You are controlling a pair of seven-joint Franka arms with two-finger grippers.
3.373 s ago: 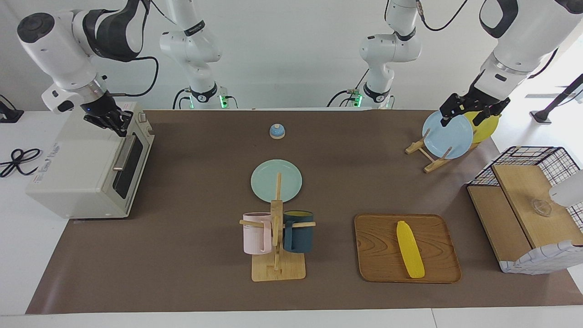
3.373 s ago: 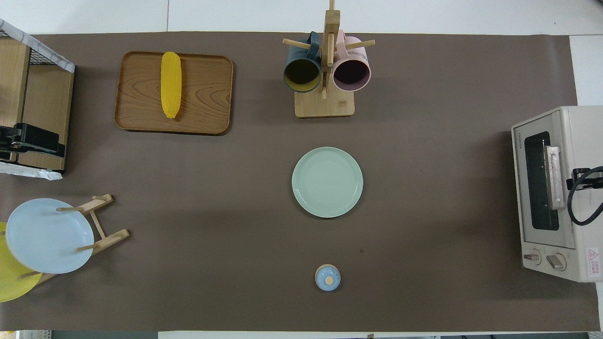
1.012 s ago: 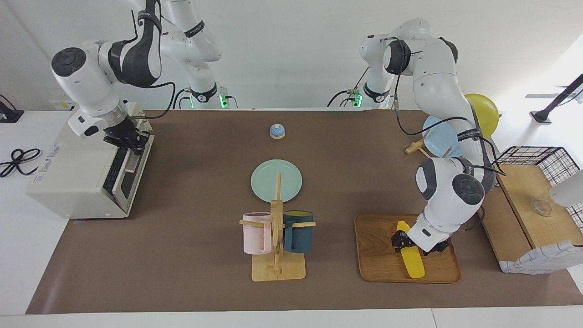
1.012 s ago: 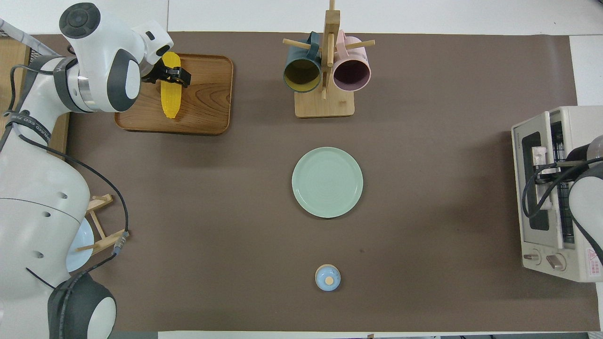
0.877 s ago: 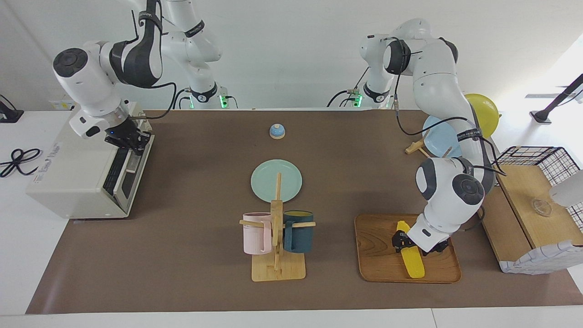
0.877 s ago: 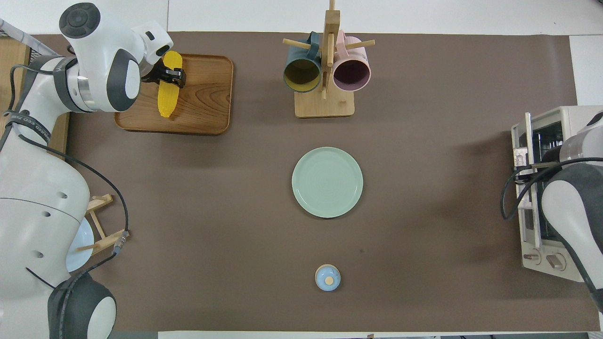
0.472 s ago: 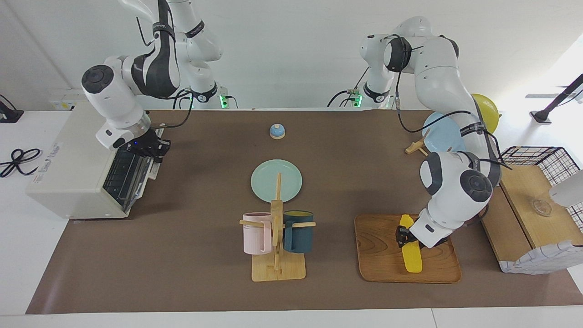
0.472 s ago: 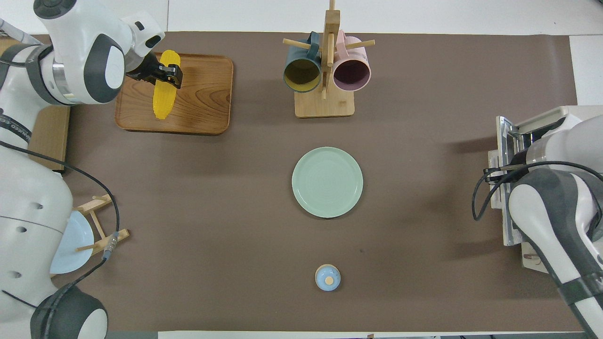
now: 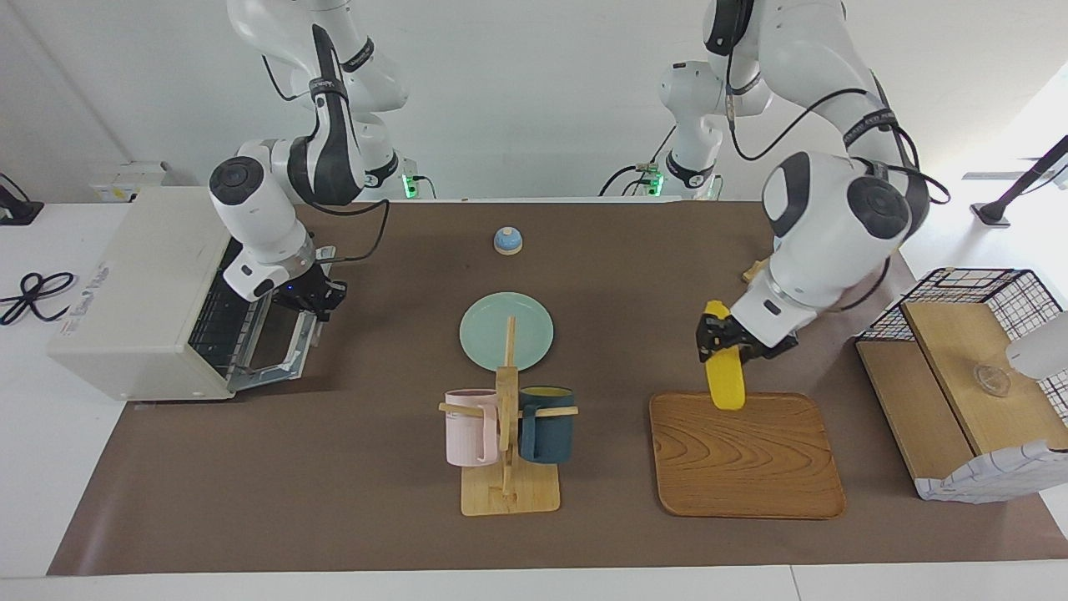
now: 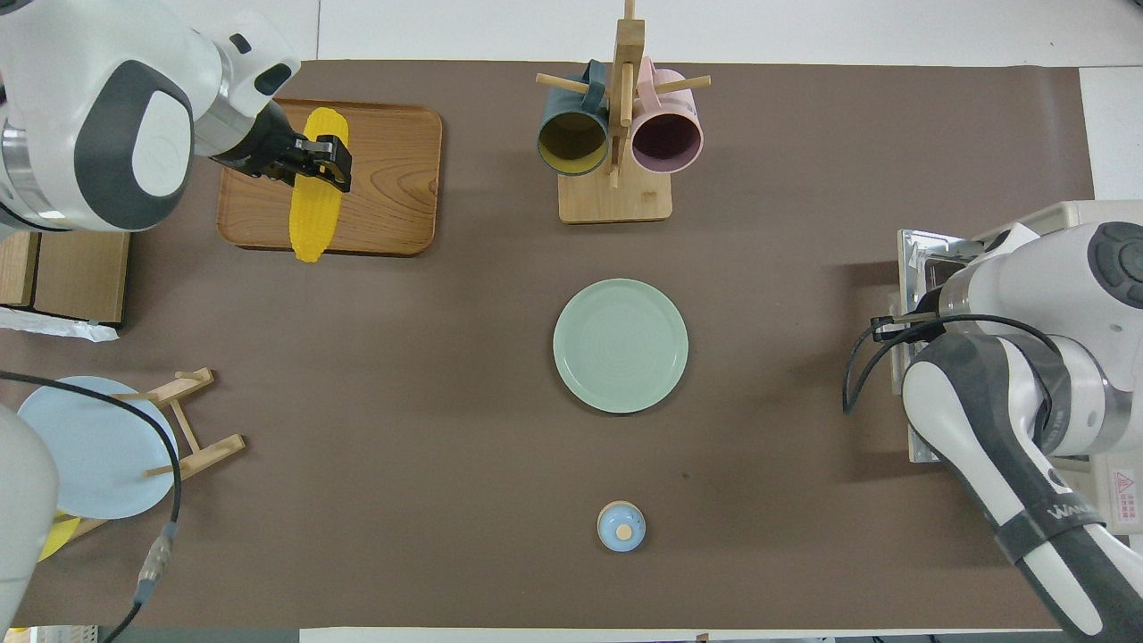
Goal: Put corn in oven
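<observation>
Yellow corn (image 9: 724,373), clamped in left gripper (image 9: 722,344) fingers, now hangs above tray (image 9: 745,456); right gripper (image 9: 310,296), fingers' state unclear, has pulled oven (image 9: 158,300) door down.

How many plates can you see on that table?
3: a green plate flat at the table's middle, a blue plate standing in the wooden rack, and a yellow plate next to it, mostly hidden by the left arm.
</observation>
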